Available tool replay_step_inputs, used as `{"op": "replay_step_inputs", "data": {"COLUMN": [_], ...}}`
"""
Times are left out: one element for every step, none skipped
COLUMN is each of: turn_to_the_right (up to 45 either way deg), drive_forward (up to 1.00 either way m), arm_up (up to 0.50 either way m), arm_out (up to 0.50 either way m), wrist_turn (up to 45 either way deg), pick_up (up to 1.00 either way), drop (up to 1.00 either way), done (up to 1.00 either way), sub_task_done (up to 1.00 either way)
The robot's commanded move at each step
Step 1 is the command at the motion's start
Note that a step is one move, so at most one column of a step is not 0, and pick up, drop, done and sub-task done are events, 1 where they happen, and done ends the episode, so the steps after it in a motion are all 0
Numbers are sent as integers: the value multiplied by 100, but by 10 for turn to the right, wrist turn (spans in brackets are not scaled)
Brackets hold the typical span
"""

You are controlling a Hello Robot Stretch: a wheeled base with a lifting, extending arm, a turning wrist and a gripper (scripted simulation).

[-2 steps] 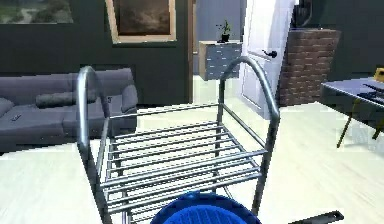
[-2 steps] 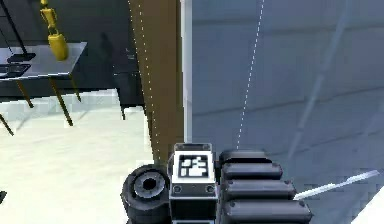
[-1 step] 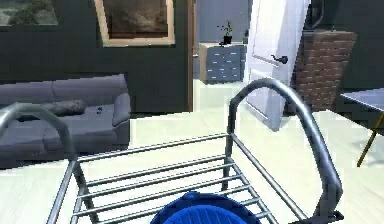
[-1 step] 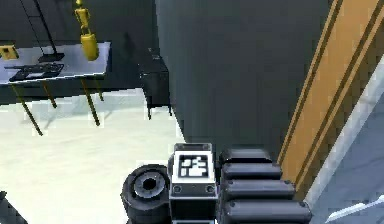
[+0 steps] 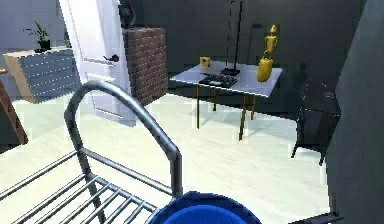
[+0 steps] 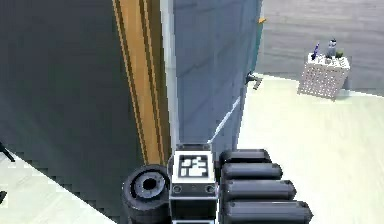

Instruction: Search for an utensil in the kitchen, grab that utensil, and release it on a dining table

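A pale-topped table [image 5: 252,84] on thin legs stands in the forward view, right of centre, across open floor. On it are a tall yellow vase [image 5: 266,55], a small yellow thing [image 5: 205,62] and some dark flat things [image 5: 220,78] too small to name. In the arm side view, the arm's stacked dark segments [image 6: 258,190] lie at the bottom edge beside a white marked square [image 6: 192,168]. Left of it sits the gripper's dark round body [image 6: 147,192]. Its far end cannot be made out, so I cannot tell whether it holds anything.
A dark chair [image 5: 318,115] stands right of the table. To the left are a brick column [image 5: 147,60], a white door [image 5: 95,45] and a grey dresser [image 5: 45,72] with a plant [image 5: 40,35]. A wooden door frame [image 6: 140,80] stands close by the arm. A small stand [image 6: 325,75] is far right.
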Motion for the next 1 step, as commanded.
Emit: {"op": "replay_step_inputs", "data": {"turn_to_the_right": [240], "drive_forward": [0], "arm_up": [0], "arm_out": [0], "wrist_turn": [0], "pick_up": [0], "drop": [0], "done": [0], "sub_task_done": [0]}}
